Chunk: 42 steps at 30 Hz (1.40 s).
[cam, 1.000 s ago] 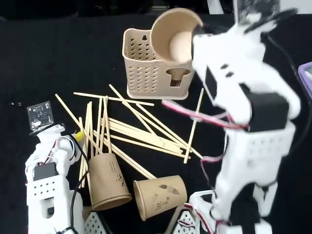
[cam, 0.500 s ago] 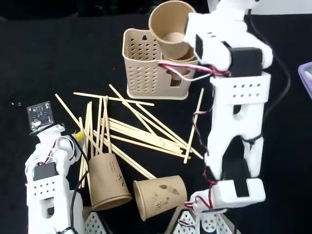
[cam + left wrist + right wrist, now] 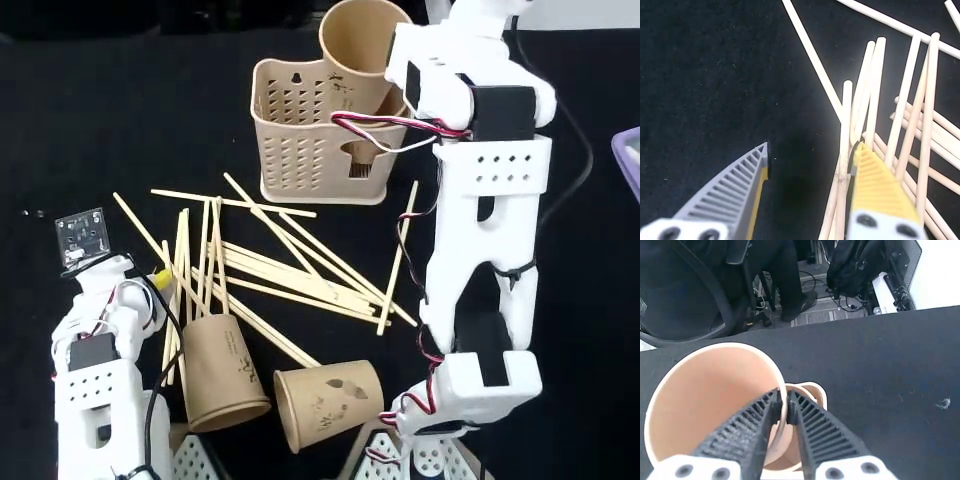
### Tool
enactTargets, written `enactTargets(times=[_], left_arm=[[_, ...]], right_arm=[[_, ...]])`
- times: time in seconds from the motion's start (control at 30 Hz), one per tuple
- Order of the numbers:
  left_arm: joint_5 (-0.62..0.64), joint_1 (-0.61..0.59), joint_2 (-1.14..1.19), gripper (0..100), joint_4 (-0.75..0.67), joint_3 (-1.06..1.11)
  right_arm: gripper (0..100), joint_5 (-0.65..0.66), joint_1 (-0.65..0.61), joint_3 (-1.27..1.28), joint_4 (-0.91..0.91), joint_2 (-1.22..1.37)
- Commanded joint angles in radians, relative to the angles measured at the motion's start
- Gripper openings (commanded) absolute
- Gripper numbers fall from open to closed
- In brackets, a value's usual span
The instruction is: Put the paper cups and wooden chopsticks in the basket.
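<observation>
My right gripper [image 3: 784, 401] is shut on the rim of a paper cup [image 3: 700, 400]. In the high view this cup [image 3: 352, 55] stands nearly upright over the right part of the beige basket [image 3: 300, 150]. Below it the rim of another cup [image 3: 807, 392] sits in the basket. Wooden chopsticks [image 3: 285, 270] lie scattered on the black table. Two more paper cups [image 3: 222, 372] [image 3: 328, 402] lie on their sides near the front. My left gripper [image 3: 810, 150] is open low over the table, its yellow finger above the ends of some chopsticks [image 3: 875, 100].
A purple container edge [image 3: 628, 160] shows at the far right. The right arm's white body [image 3: 490, 250] stands tall over the table's right half. Beyond the table's far edge there are chairs and cables on the floor [image 3: 805, 295].
The right arm has swung the cup from tilted on its side to nearly upright and brought it down over the basket. The left arm has kept still.
</observation>
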Motion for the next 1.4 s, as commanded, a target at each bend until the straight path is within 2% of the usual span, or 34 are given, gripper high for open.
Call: enactTargets(times=[0.0,0.4,0.6,0.8,0.97,1.2,1.37], left_arm=[[0.005,-0.005,-0.008,26,-0.002,-0.005],[0.005,-0.008,-0.008,26,-0.002,-0.005],[0.005,-0.008,-0.006,26,-0.002,-0.005],[0.005,-0.007,-0.015,26,-0.003,0.005],[0.005,-0.005,-0.015,26,-0.003,0.005],[0.005,-0.004,-0.014,26,-0.032,0.019],[0.005,-0.002,-0.014,26,-0.032,0.022]], right_arm=[[1.1,-0.009,0.051,-0.042,-0.049,0.001],[2.1,-0.005,0.068,-0.031,-0.020,0.004],[19.4,-0.005,0.069,-0.033,0.008,0.002],[17.5,-0.005,0.077,-0.047,0.021,-0.008],[16.2,0.000,0.069,-0.131,0.201,-0.007],[15.9,0.126,0.066,-0.262,0.413,-0.007],[15.9,0.187,0.037,-0.179,0.425,-0.010]])
